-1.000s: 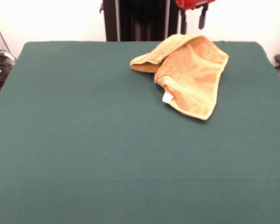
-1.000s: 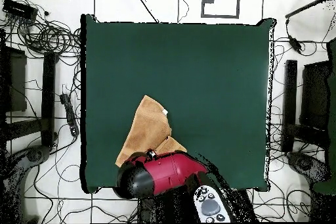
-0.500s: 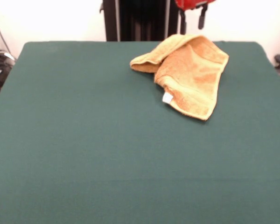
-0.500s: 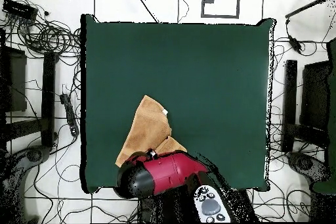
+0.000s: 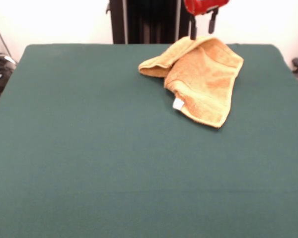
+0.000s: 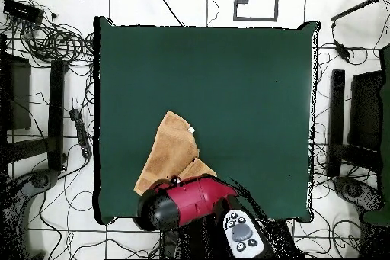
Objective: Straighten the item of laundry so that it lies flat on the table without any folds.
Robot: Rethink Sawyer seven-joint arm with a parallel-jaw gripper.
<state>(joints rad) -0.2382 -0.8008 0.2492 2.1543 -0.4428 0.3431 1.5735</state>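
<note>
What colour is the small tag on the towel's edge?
White; the tag on the orange-yellow towel shows best in the front view.

No legible text, labels, numbers or signs in either view.

The small white tag (image 5: 178, 103) on the edge of the orange-yellow towel (image 5: 201, 79), right of centre in the upper part of the front view, shows no readable print; in the overhead view the same tag (image 6: 191, 130) is too small to tell. The grey button panel (image 6: 243, 233) at the lower centre of the overhead view carries round buttons whose markings cannot be read.
</note>
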